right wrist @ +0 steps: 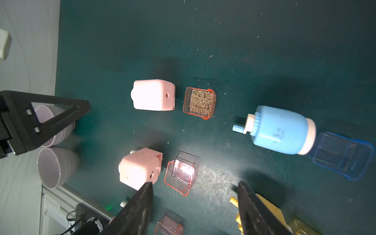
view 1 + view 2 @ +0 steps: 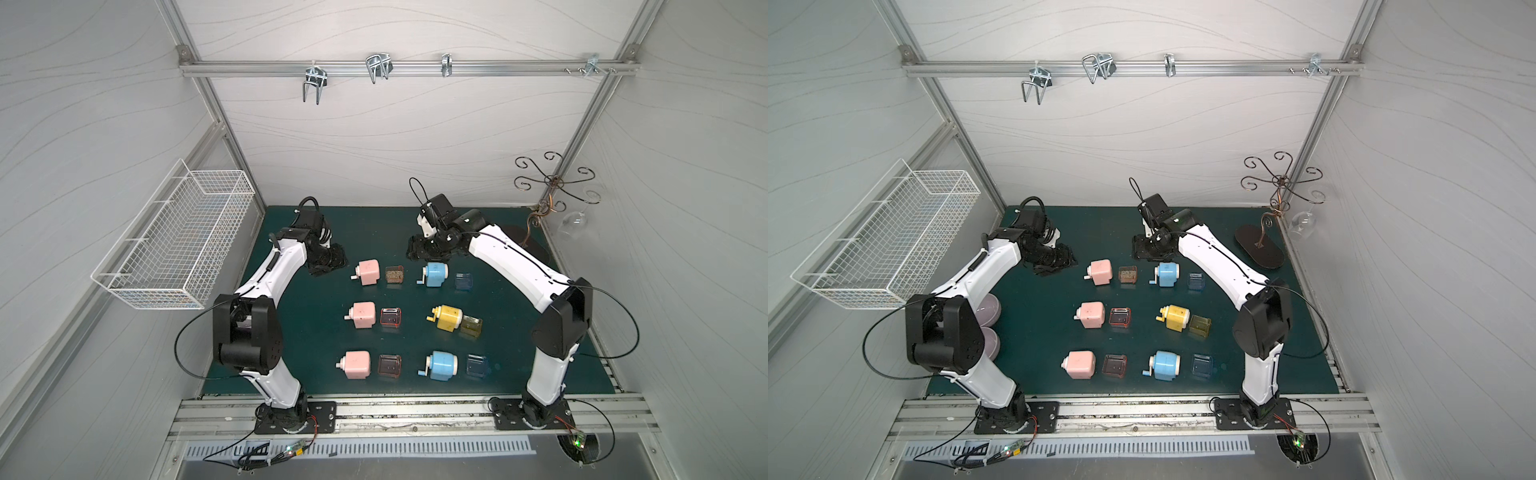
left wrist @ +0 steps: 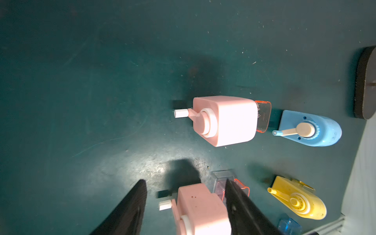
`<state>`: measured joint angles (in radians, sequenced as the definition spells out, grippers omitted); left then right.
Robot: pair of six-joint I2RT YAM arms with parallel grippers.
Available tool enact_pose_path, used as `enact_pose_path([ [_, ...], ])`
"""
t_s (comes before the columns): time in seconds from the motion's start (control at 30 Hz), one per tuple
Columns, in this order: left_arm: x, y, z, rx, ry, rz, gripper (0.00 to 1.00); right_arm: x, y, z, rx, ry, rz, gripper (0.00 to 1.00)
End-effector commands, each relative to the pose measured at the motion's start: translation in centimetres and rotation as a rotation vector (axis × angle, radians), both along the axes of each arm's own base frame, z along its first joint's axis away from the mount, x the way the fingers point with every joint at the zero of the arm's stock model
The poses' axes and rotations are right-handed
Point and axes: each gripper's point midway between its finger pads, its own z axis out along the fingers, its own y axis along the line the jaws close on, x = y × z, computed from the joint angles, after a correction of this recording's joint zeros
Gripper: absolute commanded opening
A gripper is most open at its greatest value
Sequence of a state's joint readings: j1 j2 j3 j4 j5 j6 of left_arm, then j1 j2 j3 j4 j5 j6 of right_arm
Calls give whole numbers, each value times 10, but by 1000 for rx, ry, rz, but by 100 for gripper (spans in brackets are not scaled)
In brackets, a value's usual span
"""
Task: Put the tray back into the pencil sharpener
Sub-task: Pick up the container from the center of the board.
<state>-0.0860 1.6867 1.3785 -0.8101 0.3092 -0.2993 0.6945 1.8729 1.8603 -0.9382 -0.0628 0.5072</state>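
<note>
Several pencil sharpeners lie on the green mat in two columns, each with its tray pulled out beside it. The back row holds a pink sharpener, a tray full of shavings, a blue sharpener and a blue tray. My left gripper hovers left of that pink sharpener and is open, holding nothing. The middle-row pink sharpener shows between its fingers without being gripped. My right gripper hangs behind the back row, open and empty above the mat, near an orange-edged tray.
A yellow sharpener and its tray lie in the middle row. Two purple bowls sit under the left arm. A white wire basket hangs on the left wall. A metal stand with a hanging glass occupies the back right corner.
</note>
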Motion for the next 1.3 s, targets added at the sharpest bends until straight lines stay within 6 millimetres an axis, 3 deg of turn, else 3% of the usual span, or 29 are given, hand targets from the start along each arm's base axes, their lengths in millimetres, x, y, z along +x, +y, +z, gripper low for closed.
enact_pose_path([
  [0.0,13,-17,16,-98,-37,-31,66,-8,10,-8,7,79,5,66],
  [0.3,20,-36,-4,-219,27,-39,66,0,27,-35,-15,143,15,60],
  [0.6,31,-43,-18,-243,67,-47,65,6,38,-60,-29,200,15,57],
  [1.27,37,-53,-41,-236,126,-74,56,17,46,-101,-63,275,-15,55],
])
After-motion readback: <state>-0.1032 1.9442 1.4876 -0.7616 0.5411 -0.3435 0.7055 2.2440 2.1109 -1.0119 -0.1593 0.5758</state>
